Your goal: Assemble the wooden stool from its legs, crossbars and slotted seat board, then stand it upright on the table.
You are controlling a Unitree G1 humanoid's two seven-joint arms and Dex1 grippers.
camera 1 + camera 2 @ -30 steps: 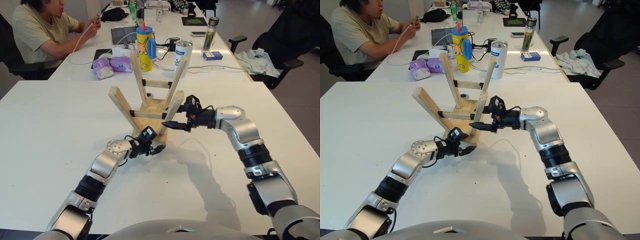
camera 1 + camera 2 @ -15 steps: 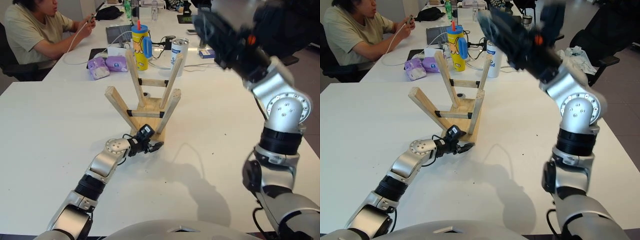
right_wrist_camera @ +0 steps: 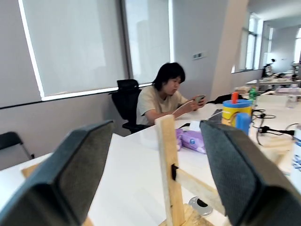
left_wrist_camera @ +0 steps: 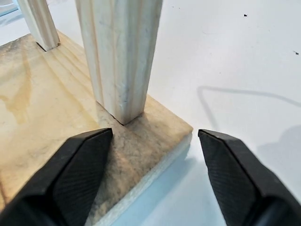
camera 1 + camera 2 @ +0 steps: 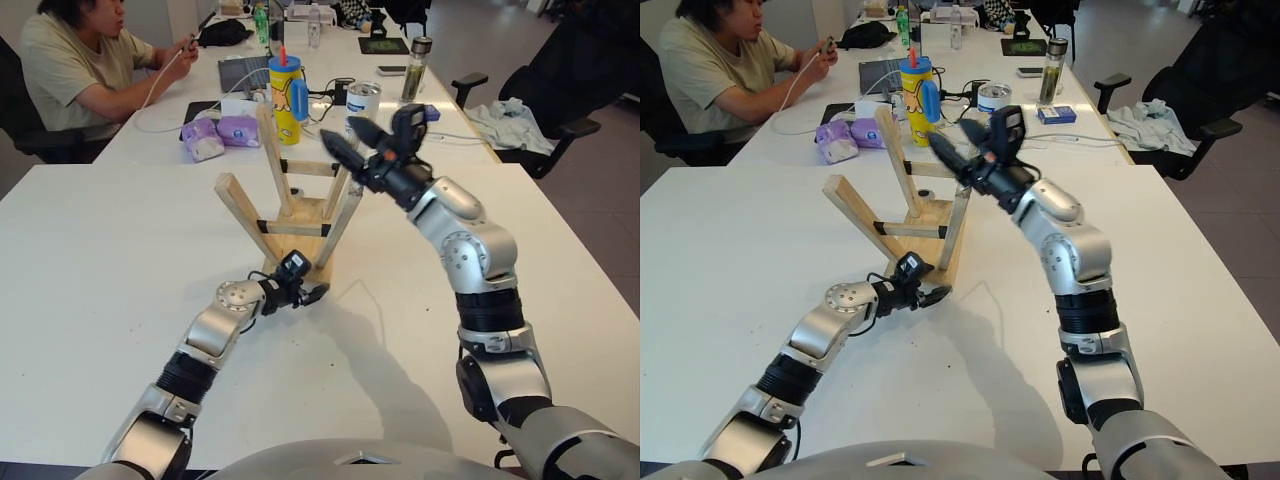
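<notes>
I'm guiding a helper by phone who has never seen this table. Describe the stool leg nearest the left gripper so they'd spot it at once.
On the white table, the stool sits upside down on its seat board, legs up. The leg rises from the board's corner nearest the robot, beside the open left gripper. Unlike the leg splayed toward the robot's left, it leans rightward.

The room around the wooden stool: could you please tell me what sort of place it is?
Probably a shared office or lab workroom: there are long white tables, a black office chair, and large windows with roller blinds.
</notes>
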